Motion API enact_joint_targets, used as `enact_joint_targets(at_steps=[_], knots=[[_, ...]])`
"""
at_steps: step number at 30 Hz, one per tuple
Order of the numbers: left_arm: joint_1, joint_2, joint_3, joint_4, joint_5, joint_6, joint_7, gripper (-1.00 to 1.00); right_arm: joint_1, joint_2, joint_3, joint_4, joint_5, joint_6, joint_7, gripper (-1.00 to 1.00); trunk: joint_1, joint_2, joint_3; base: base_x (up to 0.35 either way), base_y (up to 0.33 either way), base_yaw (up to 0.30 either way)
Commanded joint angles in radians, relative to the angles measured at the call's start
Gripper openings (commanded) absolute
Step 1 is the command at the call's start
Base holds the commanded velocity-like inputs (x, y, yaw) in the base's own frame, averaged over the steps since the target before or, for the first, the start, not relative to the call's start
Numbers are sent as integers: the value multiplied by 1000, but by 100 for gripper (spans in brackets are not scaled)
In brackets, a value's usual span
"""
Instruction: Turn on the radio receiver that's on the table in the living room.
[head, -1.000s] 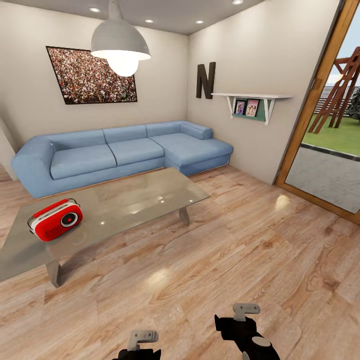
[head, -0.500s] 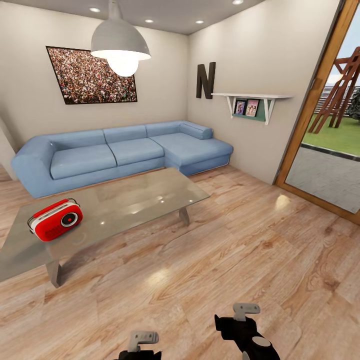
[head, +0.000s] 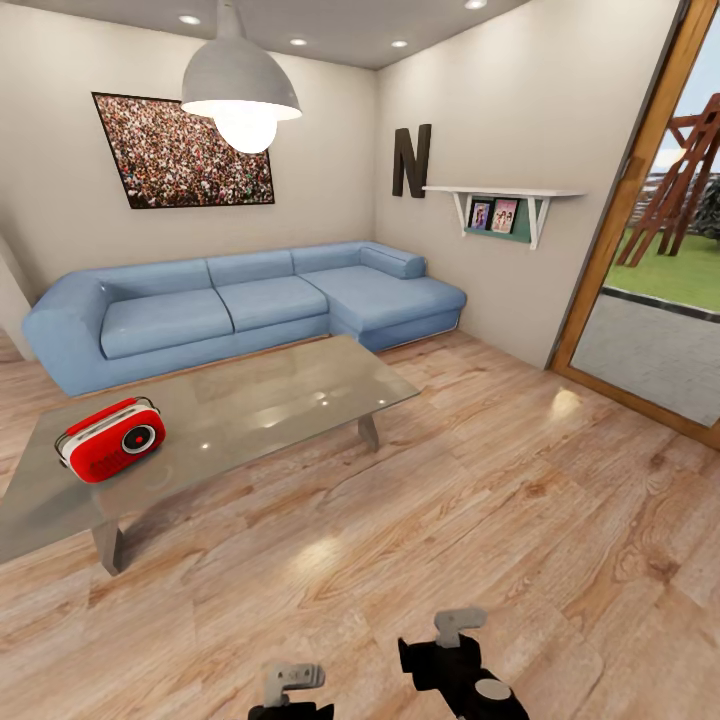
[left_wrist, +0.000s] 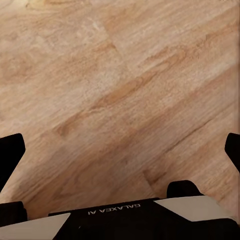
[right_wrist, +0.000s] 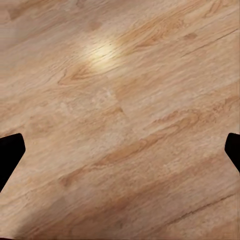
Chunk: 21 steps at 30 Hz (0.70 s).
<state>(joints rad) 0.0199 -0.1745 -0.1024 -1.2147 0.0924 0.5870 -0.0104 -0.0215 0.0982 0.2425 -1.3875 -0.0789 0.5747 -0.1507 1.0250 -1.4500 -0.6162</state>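
Note:
The red radio receiver (head: 110, 440) stands upright near the left end of the low glossy table (head: 280, 395), its round dial facing me. This is the living room, with a long light-blue sofa (head: 240, 300) and a framed crowd picture (head: 180, 150) behind the table. My left arm (head: 290, 688) and right arm (head: 455, 665) hang low at the bottom of the head view, far from the radio. In the wrist views my left gripper (left_wrist: 120, 152) and right gripper (right_wrist: 120, 150) are open over bare wood floor, with nothing between the fingers.
Light wood floor (head: 480, 500) stretches between me and the table. A pendant lamp (head: 238, 90) hangs above the table. A wall shelf (head: 500, 205) is on the right wall, and a wood-framed glass door (head: 640, 220) opens to a yard at far right.
My right arm has shifted left and a little lower in the head view; the left arm has edged slightly. The radio and table have not moved.

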Motion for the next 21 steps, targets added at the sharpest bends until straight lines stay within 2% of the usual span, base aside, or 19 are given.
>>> enact_joint_targets(at_steps=[1,2,4,8,13,17,21], knots=[[0,0,0,1,6,0,0,100,0,0,1,0,1,0,-10,100,0,0,0,0,0,0],[0,0,0,2,9,0,0,100,0,0,1,0,1,0,-33,100,0,0,0,0,0,0],[0,0,-3,3,14,0,0,100,0,0,3,1,0,0,-149,100,0,0,0,0,0,0],[0,0,-5,4,16,0,0,100,0,0,5,1,-4,-3,-296,100,0,0,0,0,0,0],[0,0,-5,4,15,0,0,100,0,0,9,1,-2,-2,-337,100,0,0,0,0,0,0],[0,0,-5,21,16,-2,0,100,0,0,65,0,3,0,-347,100,0,0,0,0,0,0],[0,0,-5,25,16,-3,0,100,0,0,68,0,10,-1,-355,100,0,0,0,0,0,0]])
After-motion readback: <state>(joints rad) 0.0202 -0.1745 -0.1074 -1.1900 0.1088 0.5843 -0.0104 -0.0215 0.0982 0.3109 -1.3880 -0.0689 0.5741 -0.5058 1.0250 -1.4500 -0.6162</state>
